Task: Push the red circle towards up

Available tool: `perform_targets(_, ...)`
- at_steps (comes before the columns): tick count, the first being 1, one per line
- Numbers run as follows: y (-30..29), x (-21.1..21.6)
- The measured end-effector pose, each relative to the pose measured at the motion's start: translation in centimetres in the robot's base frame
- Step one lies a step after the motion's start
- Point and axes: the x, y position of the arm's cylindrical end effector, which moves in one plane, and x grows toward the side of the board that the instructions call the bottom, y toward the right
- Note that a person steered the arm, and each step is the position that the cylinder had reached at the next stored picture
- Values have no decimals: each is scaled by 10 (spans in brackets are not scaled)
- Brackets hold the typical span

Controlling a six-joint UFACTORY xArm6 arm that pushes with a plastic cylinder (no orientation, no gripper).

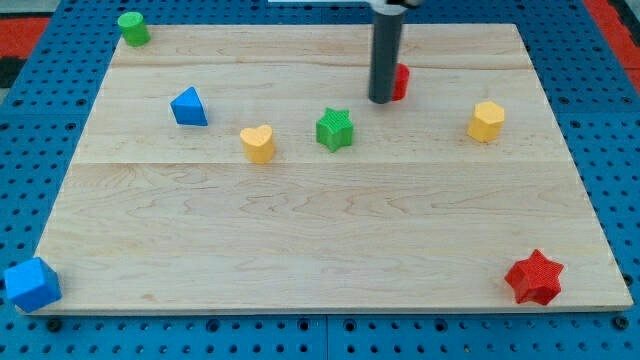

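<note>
The red circle (401, 81) sits near the view's top, right of centre, mostly hidden behind my dark rod. Only its right side shows. My tip (381, 100) stands just left of and slightly below the red circle, touching or nearly touching it; I cannot tell which. A green star (335, 129) lies below and left of the tip.
A yellow heart (258, 143) and a blue triangle (188, 107) lie left of centre. A yellow hexagon (486, 121) sits at the right. A green circle (132, 28) is at the top left corner, a blue block (31, 284) at the bottom left, a red star (534, 277) at the bottom right.
</note>
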Motion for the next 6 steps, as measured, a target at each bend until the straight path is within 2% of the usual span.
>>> perform_targets(1,53,9)
perform_targets(2,40,-1)
perform_targets(3,-16,5)
perform_targets(4,-35,26)
perform_targets(5,6,14)
perform_targets(6,14,-16)
